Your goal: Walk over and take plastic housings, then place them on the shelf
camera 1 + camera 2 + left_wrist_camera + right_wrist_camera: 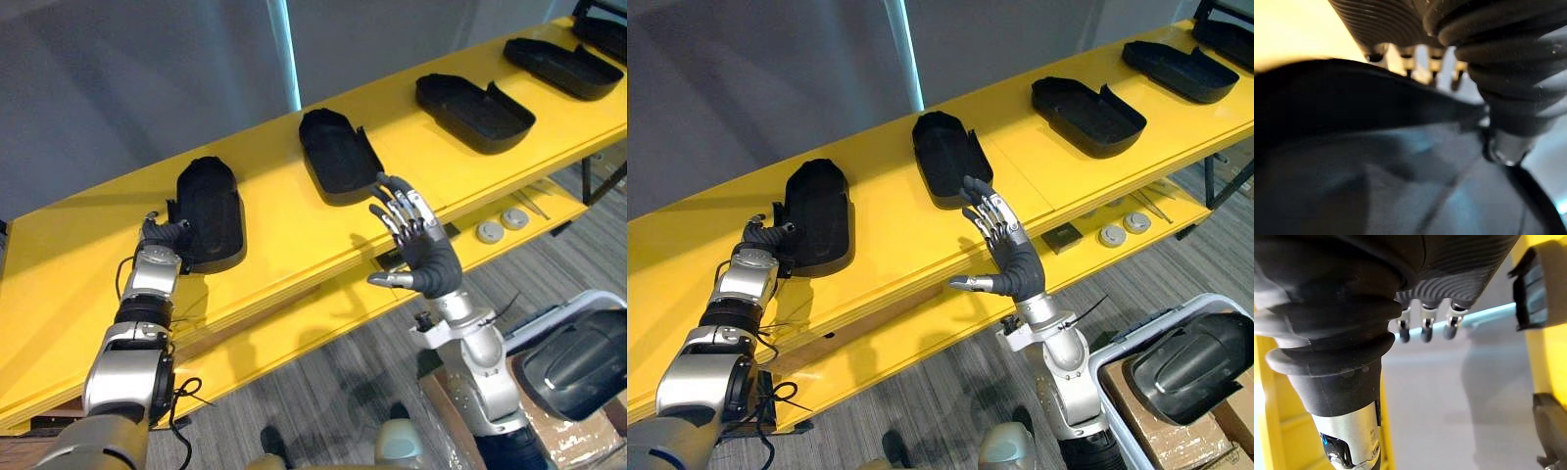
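One hand matters: the left hand (162,235) is opening its fingers at the near rim of the leftmost housing (211,211), which lies on the yellow shelf (284,230). The right hand (426,259), fingers spread and holding nothing, hovers just before the second housing (338,157). This is likely the placing step: check the housing sits flat and back from the front edge, then draw the fingers away without dragging it.

Silver-fingered right hand (431,259) (dark ribbed cover)
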### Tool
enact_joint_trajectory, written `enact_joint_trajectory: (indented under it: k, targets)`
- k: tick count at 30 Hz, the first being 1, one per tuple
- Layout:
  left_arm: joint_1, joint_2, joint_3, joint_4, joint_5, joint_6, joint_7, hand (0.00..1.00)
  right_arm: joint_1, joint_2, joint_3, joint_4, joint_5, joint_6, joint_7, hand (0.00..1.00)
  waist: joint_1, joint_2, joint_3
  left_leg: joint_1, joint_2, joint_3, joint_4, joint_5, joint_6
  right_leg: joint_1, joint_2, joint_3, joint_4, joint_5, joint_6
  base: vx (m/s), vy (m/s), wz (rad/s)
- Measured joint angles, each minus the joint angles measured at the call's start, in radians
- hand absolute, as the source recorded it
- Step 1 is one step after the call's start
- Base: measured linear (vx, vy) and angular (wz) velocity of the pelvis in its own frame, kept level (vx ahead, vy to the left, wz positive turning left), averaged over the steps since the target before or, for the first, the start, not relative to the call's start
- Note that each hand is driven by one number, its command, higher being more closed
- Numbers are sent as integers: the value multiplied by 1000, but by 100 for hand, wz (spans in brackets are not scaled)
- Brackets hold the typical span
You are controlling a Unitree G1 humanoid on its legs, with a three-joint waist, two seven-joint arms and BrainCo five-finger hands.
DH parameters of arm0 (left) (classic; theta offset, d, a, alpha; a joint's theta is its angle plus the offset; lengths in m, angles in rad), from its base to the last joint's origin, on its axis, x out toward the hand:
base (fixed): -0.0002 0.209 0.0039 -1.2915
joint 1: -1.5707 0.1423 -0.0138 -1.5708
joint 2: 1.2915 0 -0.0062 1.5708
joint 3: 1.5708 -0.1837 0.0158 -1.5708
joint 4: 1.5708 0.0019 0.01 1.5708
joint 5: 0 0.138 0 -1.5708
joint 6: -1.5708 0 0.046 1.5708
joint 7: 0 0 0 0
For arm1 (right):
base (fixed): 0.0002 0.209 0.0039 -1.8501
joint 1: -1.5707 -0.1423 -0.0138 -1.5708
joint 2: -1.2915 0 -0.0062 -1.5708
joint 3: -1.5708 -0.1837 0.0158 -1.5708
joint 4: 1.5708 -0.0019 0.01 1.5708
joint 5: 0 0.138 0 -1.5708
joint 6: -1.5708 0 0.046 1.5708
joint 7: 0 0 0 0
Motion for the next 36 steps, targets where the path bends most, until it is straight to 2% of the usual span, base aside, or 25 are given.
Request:
enact_joint_trajectory:
  k: [4, 9, 13, 17, 20, 22, 24, 26, 28, 29, 31, 34, 36]
  targets:
    - [-16, 0, 1, -3, -30, -43, 73, 0, 3, -8, -2, -1, 0, 3, 20, 0, -9, 0, 0, 0, 0, 3, 0, 0, 0, -3, 1, 4, 1, 0, 0, 3, -5, -2]
    - [-19, 0, 32, -10, -53, -94, 118, 0, 3, -14, 0, -2, 0, 3, 27, 0, -7, 0, 0, 6, 0, 1, 0, 0, 0, 6, 1, 2, -1, 0, 0, 0, 0, 0]
    - [-18, 3, 40, -34, -77, -116, 132, 0, 3, -18, 22, -2, 0, 1, 32, 0, 2, 1, 0, 15, 1, -1, 0, 0, 0, 18, 1, -2, -3, 0, 1, -17, -6, 2]
    - [-11, 11, 41, -55, -114, -161, 144, 0, 2, -25, 57, -2, -1, -1, 36, 0, 14, 1, -1, 17, 0, -7, 0, 0, 0, 27, 0, -8, -8, 3, 4, -22, -6, 4]
    - [36, 11, 70, -153, -147, -200, 156, 0, 2, -24, 77, -2, -3, -5, 26, 0, 15, 6, -5, 16, -2, -30, 0, 2, 1, 48, -3, -32, -17, 4, 5, -2, -13, 16]
    - [64, 16, 71, -200, -147, -228, 159, 0, -1, -24, 85, -2, -5, -6, 16, 0, 27, 15, -10, 17, -1, -39, 0, 3, 0, 59, -3, -44, -24, 4, 5, 8, -14, 20]
    - [91, 23, 79, -250, -149, -263, 171, 0, -1, -25, 94, -2, -9, -6, 0, 0, 32, 23, -16, 16, -1, -59, 0, 5, -1, 76, -3, -63, -31, 4, 5, 9, -18, 20]
    - [142, 24, 118, -364, -152, -325, 205, 0, -6, -23, 106, -2, -12, -7, -18, 0, 45, 27, -32, 14, 0, -65, 0, 6, -1, 82, -2, -71, -38, 5, 5, 5, -12, 14]
    - [211, 23, 168, -558, -150, -417, 245, 0, -11, -18, 116, -2, -9, -7, -23, 0, 52, 25, -45, 14, 1, -88, -1, 7, -3, 106, -2, -97, -49, 5, 5, 7, -20, 24]
    - [242, 19, 181, -625, -146, -434, 250, 0, -11, -18, 123, -2, -8, -7, -22, 0, 57, 26, -53, 13, 2, -91, -1, 7, -4, 111, -1, -103, -55, 5, 5, 4, -25, 25]
    - [402, -61, 228, -903, -127, -506, 279, 0, -11, -16, 156, -2, -5, -6, -17, 0, 82, 32, -107, -4, 1, -117, -1, 8, -5, 121, 0, -129, -71, 5, 4, 27, -24, 29]
    - [585, -188, 226, -1096, -99, -542, 293, 0, -23, -7, 198, 10, -9, 6, -12, 0, 118, 34, -127, 0, 3, -156, -1, 10, -8, 162, 4, -172, -87, 5, 3, 6, -29, 42]
    - [787, -321, 214, -1186, -74, -546, 301, 0, -58, 9, 247, 59, -39, 23, -22, 0, 159, 30, -130, -9, 9, -196, -5, 17, -11, 192, 15, -218, -103, 1, -1, -71, -46, 47]
